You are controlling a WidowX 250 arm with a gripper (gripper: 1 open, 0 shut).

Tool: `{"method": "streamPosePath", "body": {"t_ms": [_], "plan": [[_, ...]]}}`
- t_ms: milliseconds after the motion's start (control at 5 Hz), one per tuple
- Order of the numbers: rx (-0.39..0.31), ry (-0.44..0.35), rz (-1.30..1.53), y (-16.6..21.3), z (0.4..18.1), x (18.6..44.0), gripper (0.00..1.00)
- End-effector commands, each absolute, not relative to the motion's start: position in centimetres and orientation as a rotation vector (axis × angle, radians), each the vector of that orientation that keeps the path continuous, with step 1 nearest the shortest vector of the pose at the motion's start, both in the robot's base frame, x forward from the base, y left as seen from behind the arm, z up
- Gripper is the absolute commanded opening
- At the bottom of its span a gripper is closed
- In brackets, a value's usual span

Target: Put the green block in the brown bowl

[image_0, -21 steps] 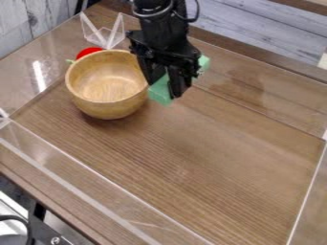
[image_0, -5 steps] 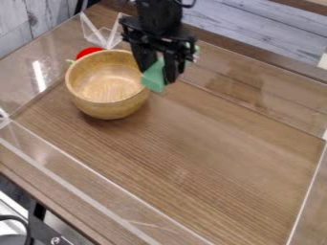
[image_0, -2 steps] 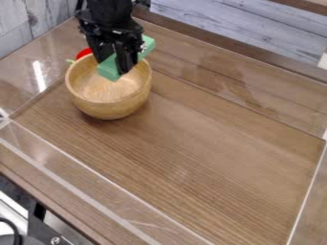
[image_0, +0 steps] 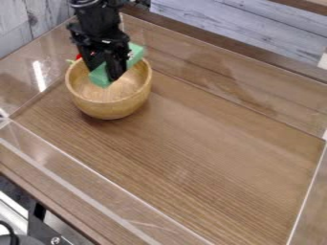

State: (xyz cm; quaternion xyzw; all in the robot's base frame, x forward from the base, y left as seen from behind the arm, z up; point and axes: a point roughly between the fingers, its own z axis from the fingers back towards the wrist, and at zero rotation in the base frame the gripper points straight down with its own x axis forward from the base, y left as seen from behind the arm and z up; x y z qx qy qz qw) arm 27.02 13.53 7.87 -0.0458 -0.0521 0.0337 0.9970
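Observation:
The brown bowl (image_0: 110, 99) stands at the left of the wooden table. Directly above its hollow hangs my black gripper (image_0: 102, 69), pointing straight down. Its fingers are shut on the green block (image_0: 129, 55), which sticks out to the right of the fingers at a tilt and sits at about rim height. The block's lower end shows below and to the left of the fingers.
A small red object (image_0: 80, 56) lies just behind the bowl, mostly hidden by the gripper. Clear acrylic walls (image_0: 76, 196) fence the table's front and sides. A grey plank wall (image_0: 243, 19) runs along the back.
The gripper has carried the green block leftward from beside the bowl's right rim to above the bowl's middle, and has sunk lower into it.

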Motion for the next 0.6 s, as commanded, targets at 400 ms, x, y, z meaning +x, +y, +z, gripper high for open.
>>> {"method": "streamPosePath", "body": {"t_ms": [400], "plan": [[-0.098, -0.17, 0.06, 14.61, 8.88, 28.25, 1.0]]}}
